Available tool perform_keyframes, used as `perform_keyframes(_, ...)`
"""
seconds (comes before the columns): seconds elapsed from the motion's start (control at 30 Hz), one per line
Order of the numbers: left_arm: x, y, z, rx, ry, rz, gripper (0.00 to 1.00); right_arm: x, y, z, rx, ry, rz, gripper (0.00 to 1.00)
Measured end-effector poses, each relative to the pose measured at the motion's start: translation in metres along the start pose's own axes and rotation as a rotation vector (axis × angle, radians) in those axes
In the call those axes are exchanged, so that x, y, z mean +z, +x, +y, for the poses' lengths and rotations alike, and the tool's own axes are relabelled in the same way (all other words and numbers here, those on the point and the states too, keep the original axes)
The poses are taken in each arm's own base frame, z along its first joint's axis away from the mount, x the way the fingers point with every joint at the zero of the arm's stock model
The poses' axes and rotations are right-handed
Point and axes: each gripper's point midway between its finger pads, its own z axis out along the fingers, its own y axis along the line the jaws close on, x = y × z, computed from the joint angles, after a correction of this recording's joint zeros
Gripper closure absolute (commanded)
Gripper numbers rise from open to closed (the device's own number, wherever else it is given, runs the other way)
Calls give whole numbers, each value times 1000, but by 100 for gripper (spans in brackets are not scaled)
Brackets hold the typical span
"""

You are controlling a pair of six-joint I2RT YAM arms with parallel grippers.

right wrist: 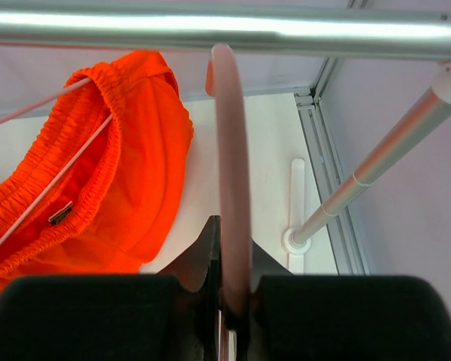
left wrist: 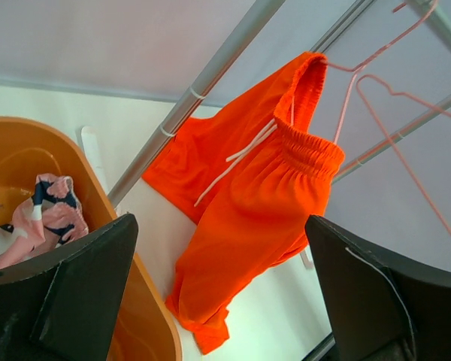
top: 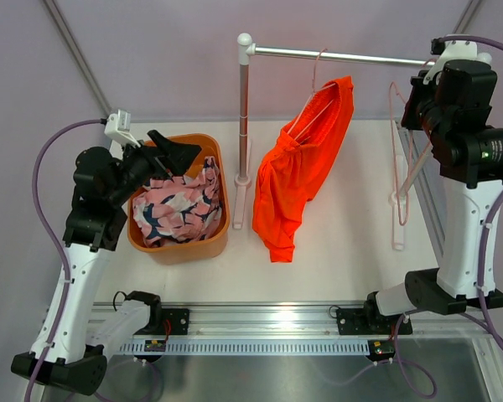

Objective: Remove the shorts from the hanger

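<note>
The orange-red shorts with a white drawstring hang from a pink hanger on the silver rail; their lower end rests on the table. They show in the left wrist view and the right wrist view. The pink patterned shorts lie in the orange basket, seen also in the left wrist view. My left gripper is open and empty above the basket. My right gripper is shut on an empty pink hanger near the rail's right end.
The rack's upright pole stands between the basket and the orange shorts. A second pole stands at the right by the wall. The empty hanger is off the rail. A metal track runs along the near edge.
</note>
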Motion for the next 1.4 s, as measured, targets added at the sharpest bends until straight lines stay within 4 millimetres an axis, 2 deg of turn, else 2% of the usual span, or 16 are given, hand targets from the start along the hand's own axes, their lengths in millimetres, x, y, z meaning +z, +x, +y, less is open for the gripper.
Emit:
perform_keyframes(0.27,2,16,13,7,-25,37,1,31,-11,-1,17,4,3,100)
perform_keyframes(0.43,1,21,16,14,-30,44,1,56,-11,8,26,-22,24,100)
perform_keyframes(0.63,1,26,21,24,-36,54,1,84,0,14,32,-25,64,100)
perform_keyframes(0.8,2,32,25,21,-44,67,1,102,20,17,35,-21,113,100)
perform_keyframes(0.87,2,33,26,21,-46,70,1,107,19,19,47,-22,98,100)
perform_keyframes(0.97,2,34,27,23,-48,73,1,107,20,19,62,-23,84,100)
perform_keyframes(1.2,2,34,27,26,-46,72,1,91,26,17,83,-27,63,99)
perform_keyframes(1.33,2,35,28,27,-47,72,1,90,25,16,96,-20,60,87)
perform_keyframes(1.37,2,36,28,27,-48,75,1,90,25,16,100,-18,60,77)
perform_keyframes(1.4,3,37,29,28,-50,77,1,90,25,16,104,-15,60,73)
